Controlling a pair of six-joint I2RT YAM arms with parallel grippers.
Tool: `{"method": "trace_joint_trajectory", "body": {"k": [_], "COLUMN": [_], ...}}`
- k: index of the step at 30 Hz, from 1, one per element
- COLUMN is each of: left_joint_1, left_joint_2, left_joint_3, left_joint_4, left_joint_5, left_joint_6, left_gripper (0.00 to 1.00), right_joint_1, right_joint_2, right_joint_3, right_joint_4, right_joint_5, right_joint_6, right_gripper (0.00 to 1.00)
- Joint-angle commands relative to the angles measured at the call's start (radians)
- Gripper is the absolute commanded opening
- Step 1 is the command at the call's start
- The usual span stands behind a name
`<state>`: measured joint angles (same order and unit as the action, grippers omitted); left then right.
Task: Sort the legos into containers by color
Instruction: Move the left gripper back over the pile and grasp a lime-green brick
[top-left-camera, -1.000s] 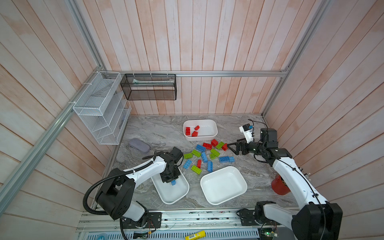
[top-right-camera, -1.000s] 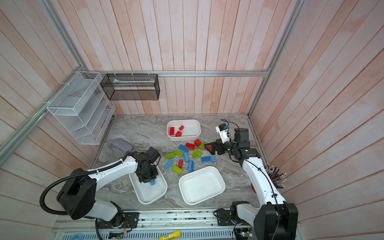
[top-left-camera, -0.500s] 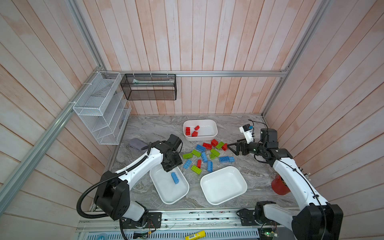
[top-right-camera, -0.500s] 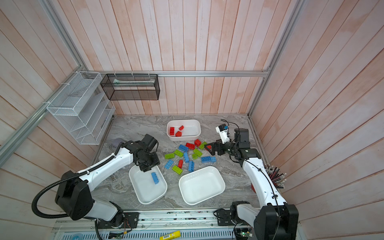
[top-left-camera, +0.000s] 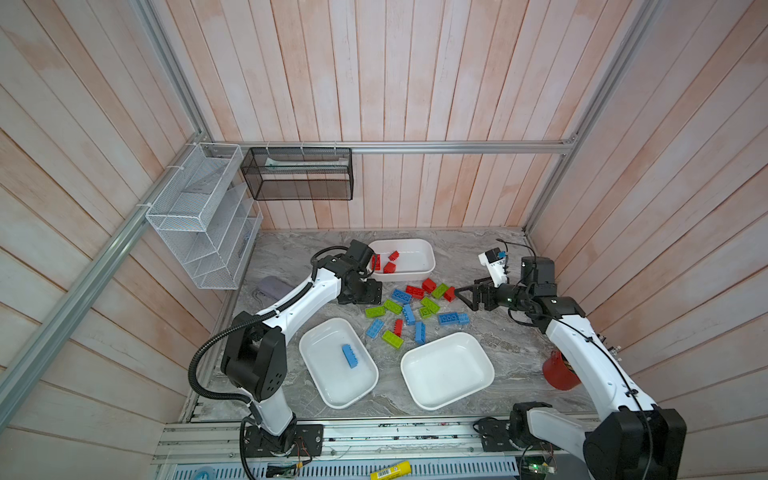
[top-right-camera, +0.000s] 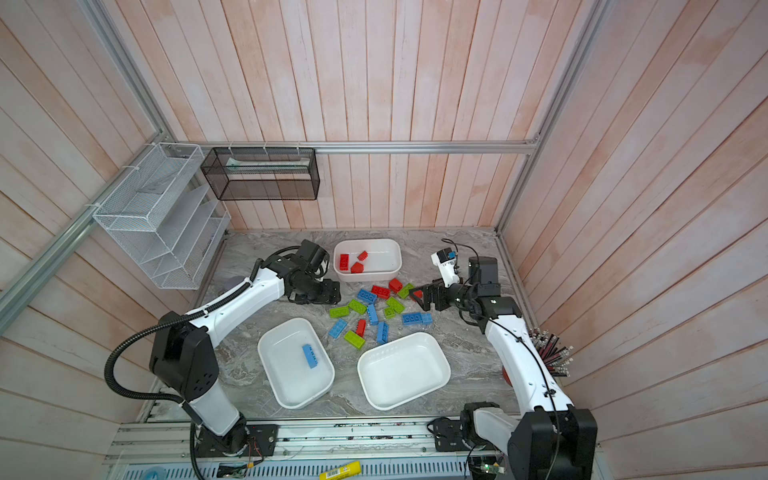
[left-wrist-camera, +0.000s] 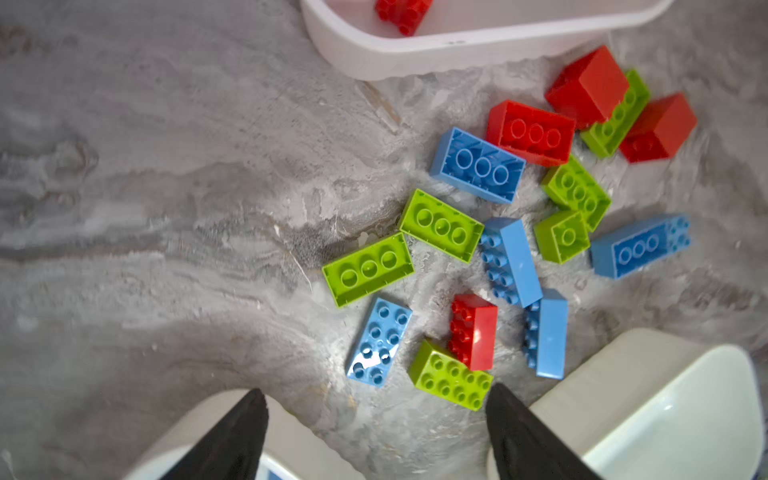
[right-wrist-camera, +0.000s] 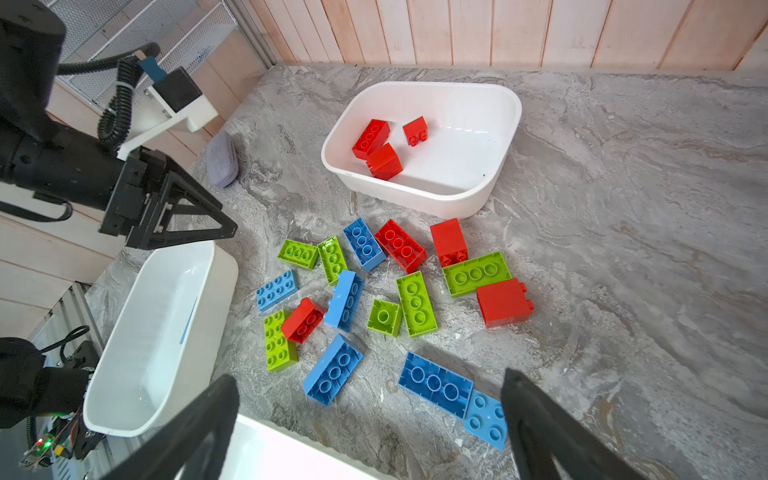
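In a top view, loose legos (top-left-camera: 409, 313) are lying at 4 o'clock of the released left hand (top-left-camera: 374, 294); the right hand (top-left-camera: 465, 297) is gaping too.

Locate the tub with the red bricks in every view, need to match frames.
Top view: tub at far middle, behind the loose pile.
Top view: tub, same spot.
Left wrist: only the tub near wall and one red brick inside show.
Right wrist: whole tub, three red bricks inside.
Shared landmark: hollow-side-up red brick at the pile's edge facing the tub.
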<state>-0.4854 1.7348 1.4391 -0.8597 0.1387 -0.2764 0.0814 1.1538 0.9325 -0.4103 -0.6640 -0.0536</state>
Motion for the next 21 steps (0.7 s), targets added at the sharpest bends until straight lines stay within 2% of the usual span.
{"method": "trace_joint_trajectory", "body": {"k": [1,3,8,13,17,21], "left_joint_1": [0.041,0.039,0.043,0.041,0.038,0.028], "left_joint_2": [0.012,0.038,0.145,0.213,0.261,0.288], "left_joint_3": [-0.002,-0.012,0.043,0.052,0.052,0.042], "left_joint_4": [0.074,0.068,0.048,0.101,0.126,0.149], "left_joint_5": [0.194,0.228,0.229,0.193,0.110,0.104], "left_joint_6": [0.408,0.567,0.749,0.827,0.873,0.899], "left_gripper": [0.83,0.82,0.80,0.77,0.76,0.75], "right_joint_1": [-0.004,-0.007,-0.008,-0.008,-0.008,-0.010], "right_joint_2": [-0.020,-0.023,-0.014,-0.012,-0.018,-0.017], "right_joint_3": [0.032,0.026,0.034,0.034,0.031,0.030], "right_joint_4": [-0.036,-0.035,-0.036,-0.043,-0.056,-0.062], "right_joint_5": [0.016,0.018,0.015,0.021,0.027,0.031], "right_joint_6": [-0.021,-0.018,-0.016,-0.018,-0.024,-0.029], "right_gripper": [0.98,0.98,0.98,0.98,0.98,0.98]}}
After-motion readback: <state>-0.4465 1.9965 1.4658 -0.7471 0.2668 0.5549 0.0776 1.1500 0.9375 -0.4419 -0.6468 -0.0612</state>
